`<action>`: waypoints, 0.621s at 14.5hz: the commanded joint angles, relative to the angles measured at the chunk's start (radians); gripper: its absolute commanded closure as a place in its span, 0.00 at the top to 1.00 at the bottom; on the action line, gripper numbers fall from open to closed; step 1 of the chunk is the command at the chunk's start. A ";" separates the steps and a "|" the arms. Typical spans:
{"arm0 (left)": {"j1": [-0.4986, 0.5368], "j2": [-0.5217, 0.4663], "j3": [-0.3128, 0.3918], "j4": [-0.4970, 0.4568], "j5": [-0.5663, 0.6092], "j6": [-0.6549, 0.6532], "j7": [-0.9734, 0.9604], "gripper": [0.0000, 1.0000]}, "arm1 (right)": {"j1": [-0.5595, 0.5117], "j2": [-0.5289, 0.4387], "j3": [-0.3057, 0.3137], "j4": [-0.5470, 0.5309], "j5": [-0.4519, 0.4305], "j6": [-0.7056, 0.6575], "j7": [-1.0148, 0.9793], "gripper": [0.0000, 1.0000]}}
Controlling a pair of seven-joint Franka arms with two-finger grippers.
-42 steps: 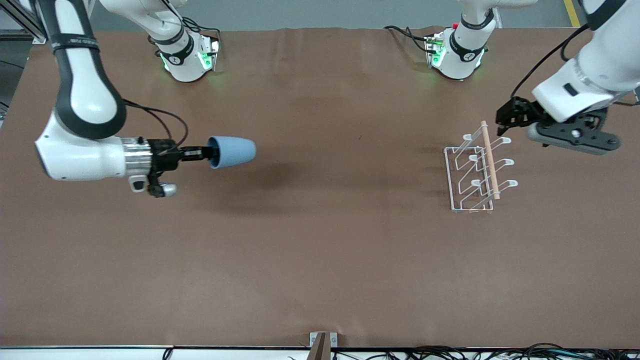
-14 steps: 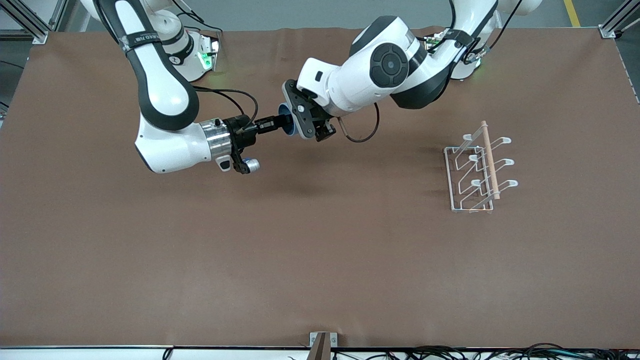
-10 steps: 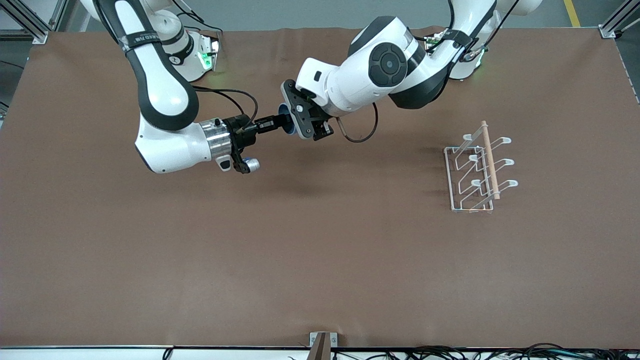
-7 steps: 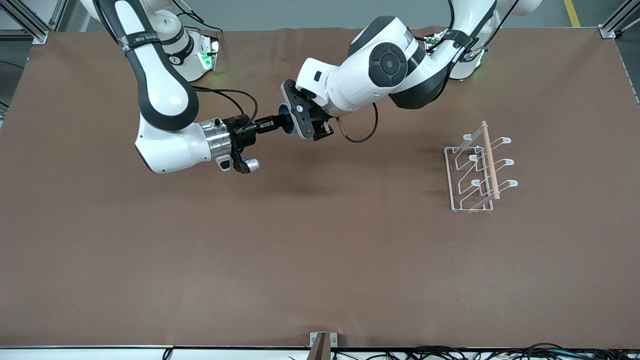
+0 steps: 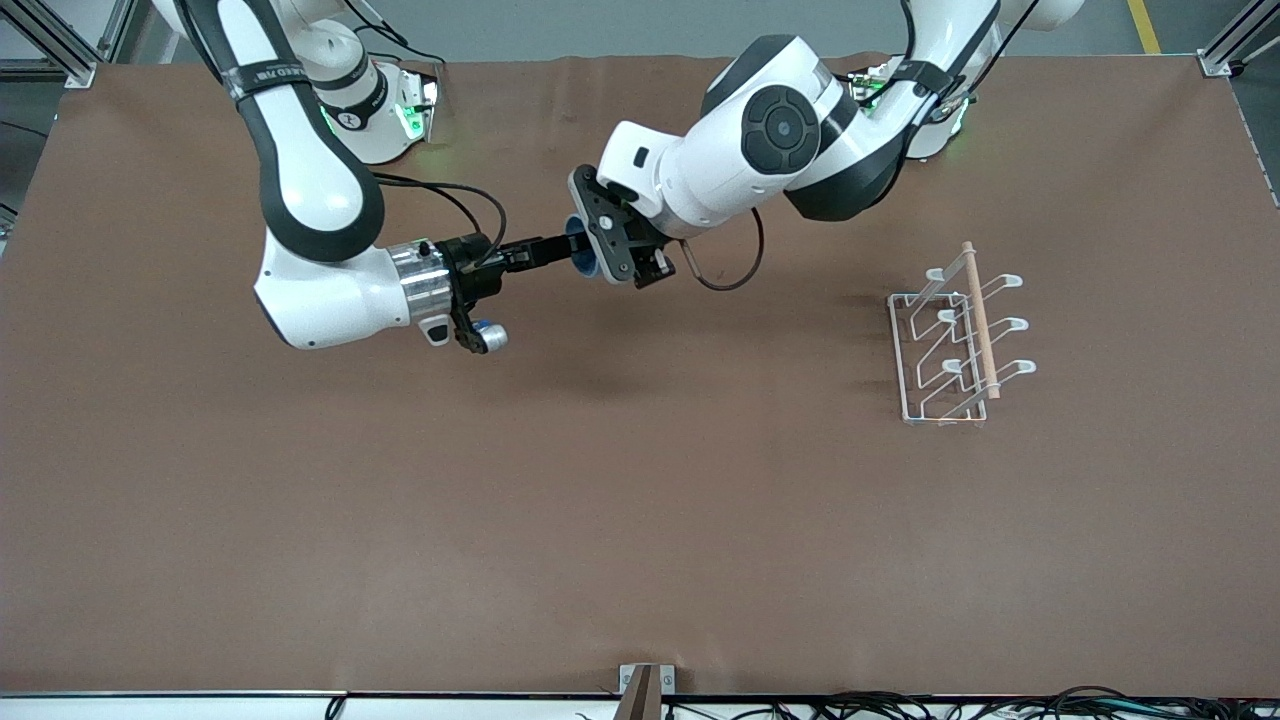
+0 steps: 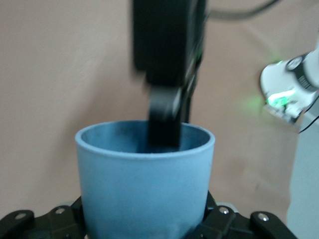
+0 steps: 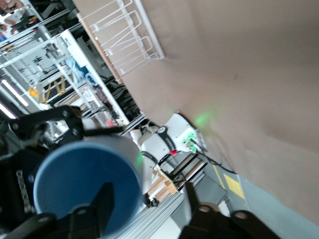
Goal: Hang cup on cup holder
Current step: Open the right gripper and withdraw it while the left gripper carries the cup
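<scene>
Two end effectors meet in mid-air over the bench's middle, toward the robots' bases, and the light-blue cup sits between them. The left end effector is clamped around the cup's lower body, its black fingers pressed against either side, as the left wrist view shows. The right end effector has one finger inside the cup's mouth, and in the right wrist view its fingers stand apart with the rim between them, so it appears to be letting go rather than pinching the wall.

This looks like a hand-over from right arm to left. To do it well, the left grip should hold steady and not twist while the right fingers spread enough to clear the rim on both sides. The right end effector should then back out straight along the cup's axis, so the inner finger does not drag the wall and tip the cup in the left grip.

The white wire cup holder with its wooden rod stands empty on the bench, well apart, toward the left arm's end. For hanging, the cup's mouth will need to face a prong, so a firm, square hold now matters.
</scene>
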 commanded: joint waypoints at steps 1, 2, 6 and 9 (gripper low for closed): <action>0.040 -0.032 0.001 0.011 0.117 -0.119 0.014 0.13 | -0.083 -0.028 0.004 0.017 -0.106 -0.012 0.059 1.00; 0.057 -0.041 0.001 0.013 0.191 -0.170 0.047 0.16 | -0.106 -0.037 0.003 0.024 -0.156 -0.009 0.065 1.00; 0.065 -0.067 0.003 0.016 0.466 -0.398 0.113 0.11 | -0.243 -0.064 -0.011 0.051 -0.496 -0.004 0.073 1.00; 0.065 -0.072 -0.011 0.015 0.689 -0.529 0.208 0.00 | -0.329 -0.069 -0.014 0.117 -0.820 -0.001 0.073 1.00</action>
